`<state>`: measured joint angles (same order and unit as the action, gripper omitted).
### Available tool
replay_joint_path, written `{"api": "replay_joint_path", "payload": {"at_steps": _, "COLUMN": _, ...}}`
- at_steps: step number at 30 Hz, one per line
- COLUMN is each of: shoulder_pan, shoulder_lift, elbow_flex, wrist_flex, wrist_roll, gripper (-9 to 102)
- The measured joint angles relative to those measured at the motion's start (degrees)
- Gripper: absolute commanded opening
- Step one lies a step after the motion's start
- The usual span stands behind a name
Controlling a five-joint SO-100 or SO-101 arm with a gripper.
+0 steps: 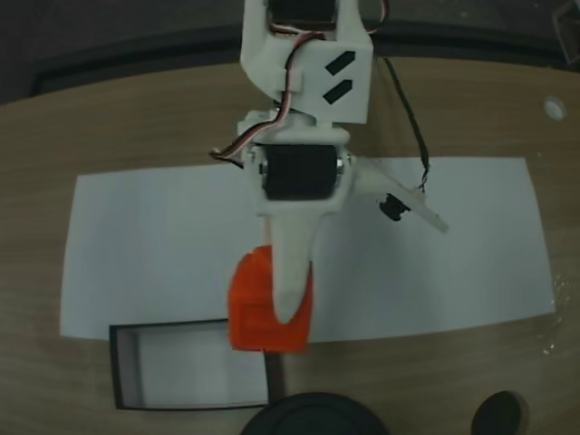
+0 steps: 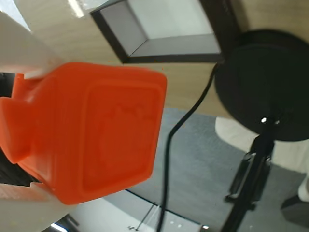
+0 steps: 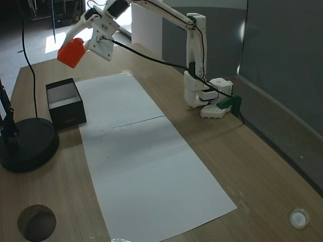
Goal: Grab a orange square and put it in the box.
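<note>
a single robot arm carries the orange square (image 3: 71, 52) high above a wooden table (image 3: 262, 166), its gripper (image 1: 292, 304) closed on the cube so that one white finger (image 1: 292, 272) lies across the block's face in a fixed view from above. in the side-on fixed view the cube hangs clear of every surface, up at about 12 o'clock from the box (image 3: 65, 103), which sits on the table at the far edge of a long white paper sheet (image 3: 146, 161). from above, the orange square appears to overlap the box's (image 1: 190, 364) upper right corner, toward 1 o'clock of the tray, rather than sitting over its middle; the box's white bottom is bare. the wrist view shows the orange square (image 2: 91, 130) large and close, pinched between the white jaws at the left edge, with the box (image 2: 169, 36) beyond it at 12 o'clock and a round black stand base (image 2: 263, 82) at 2 o'clock, a black cable (image 2: 178, 145) trailing past.

by the look of it, the grab and lift are done and the carry is nearly complete. what is left is to bring the cube squarely over the tray's opening, lower it and release. the round black base (image 3: 26, 143) stands just beside the box, so a drop off to that side would miss.
</note>
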<state>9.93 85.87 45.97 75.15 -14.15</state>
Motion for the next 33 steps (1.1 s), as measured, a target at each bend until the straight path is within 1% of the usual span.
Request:
{"api": "replay_joint_path", "payload": {"at_steps": 5, "shoulder_pan": 7.56, "shoulder_lift": -10.37, "elbow_flex": -11.95, "wrist_flex": -0.18, "wrist_roll": 0.0, "gripper": 11}}
{"api": "replay_joint_path", "payload": {"at_steps": 9, "shoulder_pan": 11.16, "shoulder_lift": -19.78, "elbow_flex": -17.49, "wrist_flex": -0.18, "wrist_roll": 0.0, "gripper": 11}}
{"api": "replay_joint_path", "payload": {"at_steps": 17, "shoulder_pan": 10.81, "shoulder_lift": -31.55, "elbow_flex": -21.36, "wrist_flex": -0.18, "wrist_roll": 0.0, "gripper": 11}}
{"api": "replay_joint_path", "payload": {"at_steps": 29, "shoulder_pan": 11.25, "shoulder_lift": -37.62, "elbow_flex": -21.97, "wrist_flex": -0.18, "wrist_roll": 0.09, "gripper": 11}}
{"api": "replay_joint_path", "payload": {"at_steps": 33, "shoulder_pan": 11.25, "shoulder_lift": -38.94, "elbow_flex": -21.97, "wrist_flex": -0.18, "wrist_roll": 2.29, "gripper": 12}}
